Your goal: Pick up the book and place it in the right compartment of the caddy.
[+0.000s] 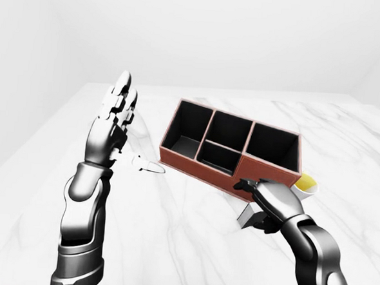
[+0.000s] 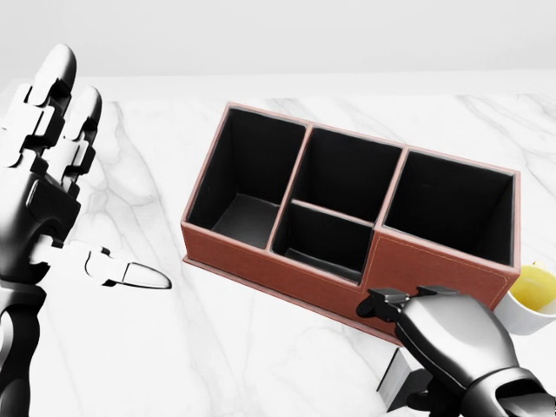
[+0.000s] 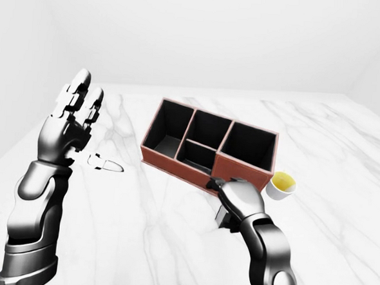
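The caddy (image 2: 287, 278) is a red-brown box with black compartments, lying slantwise on the white marble table. Its right compartment (image 2: 452, 208) holds nothing that I can see. The book (image 2: 395, 375) is a pale grey slab low in the head view, just below the caddy's near right corner, and my hand covers most of it. My right hand (image 2: 408, 356) lies over the book, with fingers curled over the top and the thumb in front of its near edge. My left hand (image 2: 95, 182) is raised at the left with fingers spread, open and holding nothing.
A small white cup with yellow contents (image 3: 281, 184) stands against the caddy's right end, close to my right hand. The marble table (image 1: 171, 245) stretches wide to the left and below. A plain white wall lies beyond its far edge.
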### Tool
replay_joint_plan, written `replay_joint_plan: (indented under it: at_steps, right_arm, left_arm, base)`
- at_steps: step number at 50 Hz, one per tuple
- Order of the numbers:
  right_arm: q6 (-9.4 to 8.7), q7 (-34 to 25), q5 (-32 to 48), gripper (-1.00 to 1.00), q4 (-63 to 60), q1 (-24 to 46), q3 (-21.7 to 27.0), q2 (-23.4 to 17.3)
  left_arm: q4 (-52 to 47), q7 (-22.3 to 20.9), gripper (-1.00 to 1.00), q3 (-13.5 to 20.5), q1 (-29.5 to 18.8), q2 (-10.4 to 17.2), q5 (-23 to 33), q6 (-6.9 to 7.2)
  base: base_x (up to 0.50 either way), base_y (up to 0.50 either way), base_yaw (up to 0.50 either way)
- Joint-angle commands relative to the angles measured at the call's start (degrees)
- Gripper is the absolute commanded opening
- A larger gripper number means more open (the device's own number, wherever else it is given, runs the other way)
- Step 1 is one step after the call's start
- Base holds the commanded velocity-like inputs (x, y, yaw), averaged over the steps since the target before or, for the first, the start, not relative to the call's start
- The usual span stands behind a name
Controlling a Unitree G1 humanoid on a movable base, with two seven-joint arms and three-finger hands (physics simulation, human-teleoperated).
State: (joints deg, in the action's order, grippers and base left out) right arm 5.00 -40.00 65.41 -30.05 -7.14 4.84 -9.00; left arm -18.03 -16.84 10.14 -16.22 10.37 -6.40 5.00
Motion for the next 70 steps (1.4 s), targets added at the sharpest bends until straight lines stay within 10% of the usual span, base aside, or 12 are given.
replay_joint_plan:
  at_steps: [1, 70]
  right_arm:
    - [0.0, 0.0, 3.41, 0.26, 3.6, -0.41, 0.38, -0.69]
    - [0.0, 8.24, 12.67, 0.29, 15.37, 1.46, -0.11, -3.86]
  left_arm:
    - [0.06, 0.1, 1.0, 0.05, 0.3, -0.02, -0.26, 0.0]
    - [0.84, 0.68, 1.0, 0.87, 0.89, 0.28, -0.98, 0.0]
  base:
    - [0.0, 0.0, 0.0]
    - [0.0, 0.0, 0.0]
